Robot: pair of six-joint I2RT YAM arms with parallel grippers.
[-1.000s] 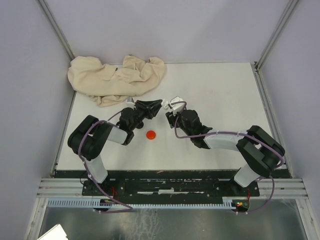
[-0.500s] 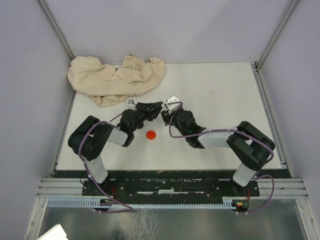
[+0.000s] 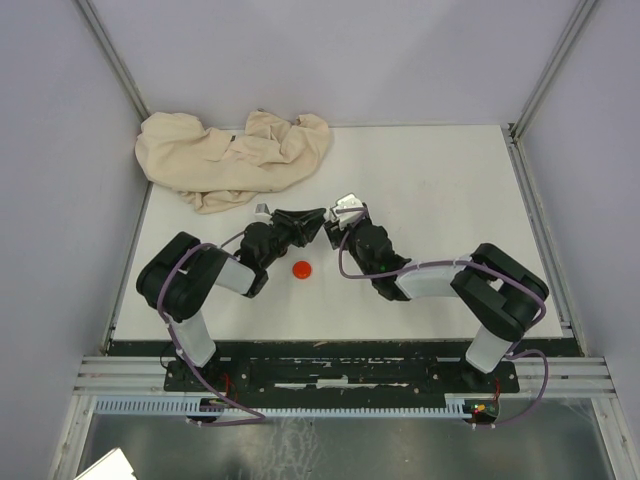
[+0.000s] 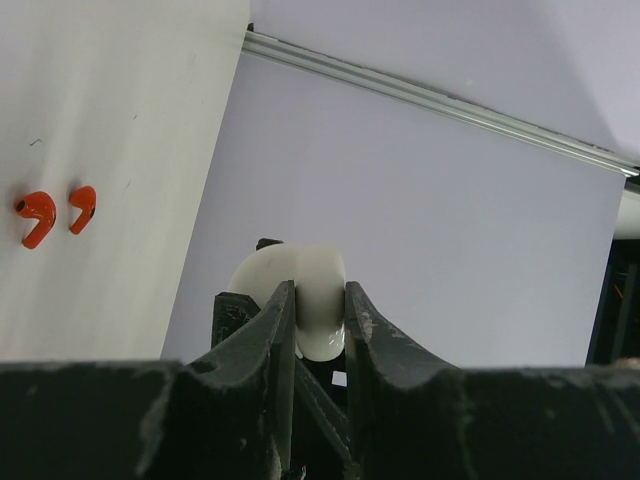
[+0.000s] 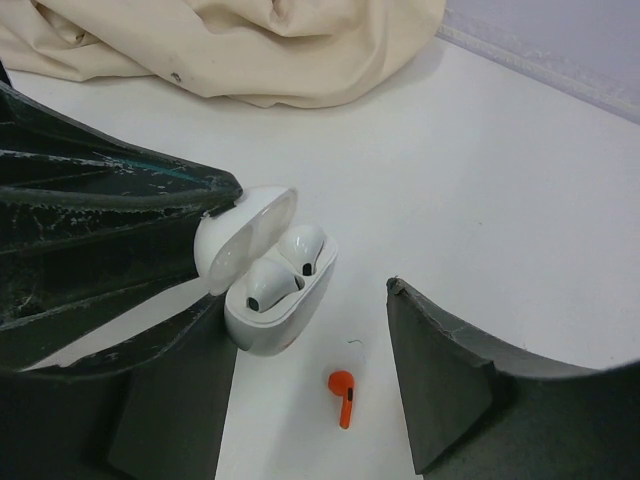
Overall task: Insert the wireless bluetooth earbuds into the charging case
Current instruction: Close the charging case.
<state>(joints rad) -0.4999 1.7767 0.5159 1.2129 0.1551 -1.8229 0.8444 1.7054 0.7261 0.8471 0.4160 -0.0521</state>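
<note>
My left gripper (image 4: 317, 296) is shut on the white charging case (image 4: 298, 272) and holds it off the table. In the right wrist view the case (image 5: 285, 318) has its lid open, with two white earbuds (image 5: 270, 280) seated inside. My right gripper (image 5: 312, 385) is open, and the case sits just ahead of its left finger. A red earbud (image 5: 342, 394) lies on the table between its fingers. Two red earbuds (image 4: 38, 214) lie on the table in the left wrist view. In the top view the two grippers, left (image 3: 316, 222) and right (image 3: 338, 226), meet tip to tip. Purple and black earbuds are out of view.
A crumpled beige cloth (image 3: 230, 155) lies at the back left and also shows in the right wrist view (image 5: 250, 45). A small red disc (image 3: 302, 269) lies on the white table (image 3: 440, 190) just in front of the left gripper. Grey walls enclose the table.
My right arm has moved only a little, keeping its open gripper close to the case. The left gripper has held the case almost still.
</note>
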